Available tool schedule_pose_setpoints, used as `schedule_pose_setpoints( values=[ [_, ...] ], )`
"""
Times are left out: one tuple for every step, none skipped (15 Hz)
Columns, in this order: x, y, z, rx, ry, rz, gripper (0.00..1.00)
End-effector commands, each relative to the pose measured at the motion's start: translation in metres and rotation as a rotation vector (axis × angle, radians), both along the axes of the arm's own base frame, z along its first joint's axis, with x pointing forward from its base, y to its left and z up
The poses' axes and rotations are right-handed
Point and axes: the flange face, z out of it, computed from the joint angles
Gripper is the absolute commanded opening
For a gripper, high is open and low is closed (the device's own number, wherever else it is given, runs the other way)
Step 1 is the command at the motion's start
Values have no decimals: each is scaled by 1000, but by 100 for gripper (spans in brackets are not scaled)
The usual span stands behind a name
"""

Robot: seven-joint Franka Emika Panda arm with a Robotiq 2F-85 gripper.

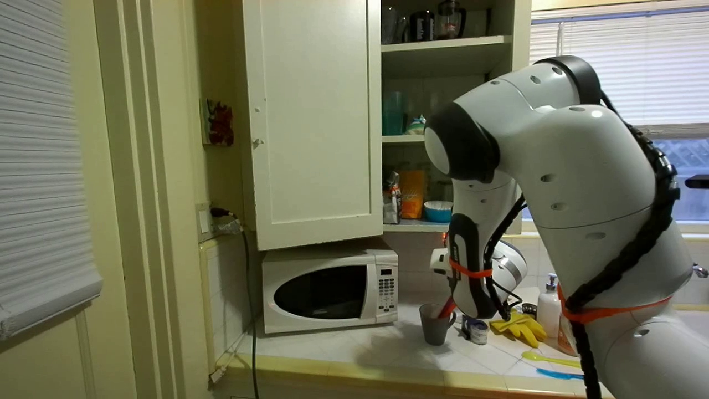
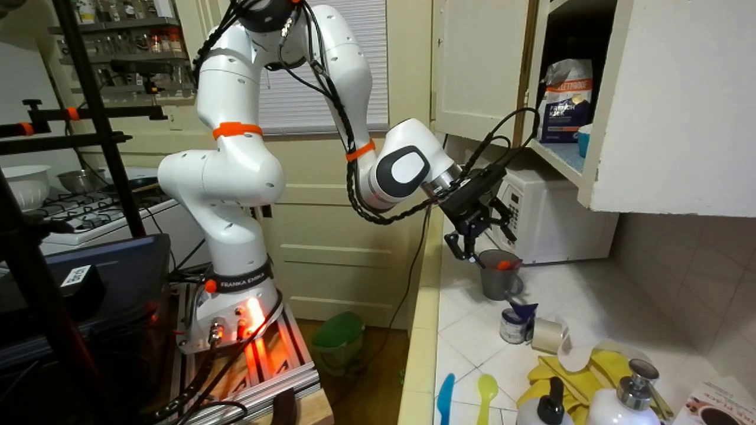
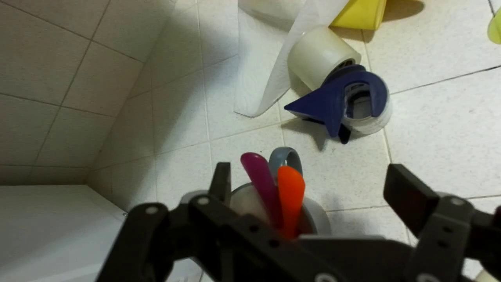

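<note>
Black metal gripper (image 3: 314,183) stands spread wide, close to a round grey mug (image 2: 495,285).
A slim purple plastic handle (image 3: 264,187) and a slim orange plastic handle (image 3: 291,196) lean in the mug, near the gripper.

The table (image 2: 466,333) has a pale tiled top edged with yellow trim (image 2: 423,348), and I'd use the gray mug (image 2: 494,284) standing upright on it as my mark. The white microwave (image 1: 332,255) sits near the mug on one side. Off to the opposite side, nearest the mug, I see a blue tape dispenser (image 3: 332,102), with a cream-colored roll (image 3: 317,58) lying just beside it, a bit farther from the mug. Beyond those come a curling piece of white paper (image 3: 256,80) and rumpled yellow gloves (image 2: 590,378). Well apart from the mug on that side lie a blue knife (image 2: 446,395) and a yellow-green spoon (image 2: 487,391), next to each other. Two pump bottles (image 2: 617,409) stand farther from the mug still.
</note>
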Motion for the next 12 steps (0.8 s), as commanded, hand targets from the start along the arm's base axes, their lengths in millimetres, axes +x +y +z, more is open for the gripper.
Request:
schedule_pose_setpoints(
  values=[
    [15,4,17,78,-65,-114,100],
    [15,2,19,79,-63,-118,100],
    [13,2,21,79,-61,-123,100],
    [12,2,21,81,-62,-123,100],
    [-2,-4,2,-3,-3,-9,100],
    [-2,-3,2,-2,-3,-7,100],
    [-2,-2,2,-2,-3,-6,100],
    [-2,-2,2,-2,-3,-5,100],
    [-1,-2,2,-2,-3,-5,100],
    [-2,-2,2,-2,-3,-5,100],
    [-2,-2,2,-2,-3,-5,100],
    [-2,-2,2,-3,-3,-6,100]
  ],
)
